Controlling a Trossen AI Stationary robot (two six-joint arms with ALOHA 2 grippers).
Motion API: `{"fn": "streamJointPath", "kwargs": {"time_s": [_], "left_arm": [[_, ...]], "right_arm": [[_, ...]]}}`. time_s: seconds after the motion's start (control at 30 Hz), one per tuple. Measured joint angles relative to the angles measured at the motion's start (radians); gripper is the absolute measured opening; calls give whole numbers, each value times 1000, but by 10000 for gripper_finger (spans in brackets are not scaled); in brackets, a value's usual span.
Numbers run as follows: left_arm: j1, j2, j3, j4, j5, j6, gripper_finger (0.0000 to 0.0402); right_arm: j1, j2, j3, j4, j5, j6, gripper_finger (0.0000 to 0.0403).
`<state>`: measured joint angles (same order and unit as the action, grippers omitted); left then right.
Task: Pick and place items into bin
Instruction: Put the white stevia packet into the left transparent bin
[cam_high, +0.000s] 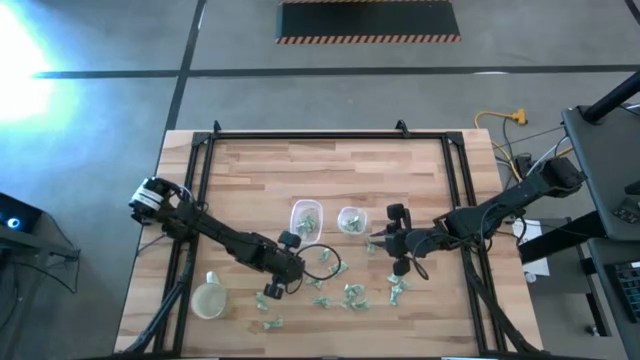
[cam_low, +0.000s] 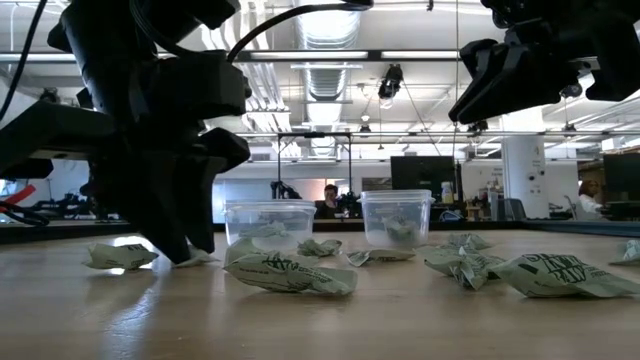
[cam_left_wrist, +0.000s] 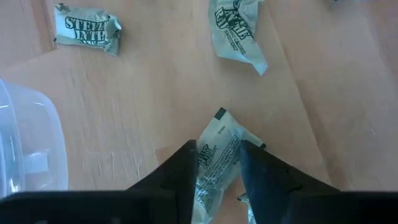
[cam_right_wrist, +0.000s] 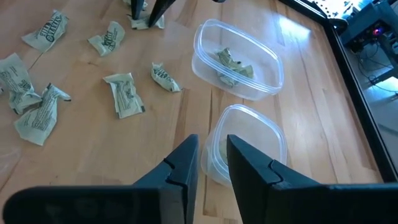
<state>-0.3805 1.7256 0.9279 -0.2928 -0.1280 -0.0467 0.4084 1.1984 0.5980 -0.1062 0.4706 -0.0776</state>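
The items (cam_right_wrist: 123, 94) are small crinkled packets, pale green with dark print; roughly a dozen lie loose on the wooden table (cam_high: 250, 170) toward six o'clock, just below two clear containers (cam_right_wrist: 238, 59) holding a few more; the left gripper (cam_left_wrist: 216, 163) is closing its narrow jaws on one packet (cam_left_wrist: 214, 158); the right gripper (cam_right_wrist: 212, 152) hovers to the right of the near container, slightly parted, empty.

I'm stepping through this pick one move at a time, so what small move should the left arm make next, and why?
Probably finish closing, then lift. The left gripper is down at the table with its fingers on either side of a wrapped piece, and the clear containers stand apart from it. The right gripper hovers to the right of the smaller container.
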Motion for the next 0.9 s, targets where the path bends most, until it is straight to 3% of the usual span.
{"fn": "streamJointPath", "kwargs": {"time_s": [0.3,0.57,0.9], "left_arm": [[1,0,0,-5,0,8,5],[1,-14,24,-19,-42,10,10],[1,-141,33,-71,-297,16,10]], "right_arm": [[0,0,0,-2,0,0,64],[0,0,0,-2,0,0,65],[0,0,0,-3,0,0,65]]}}
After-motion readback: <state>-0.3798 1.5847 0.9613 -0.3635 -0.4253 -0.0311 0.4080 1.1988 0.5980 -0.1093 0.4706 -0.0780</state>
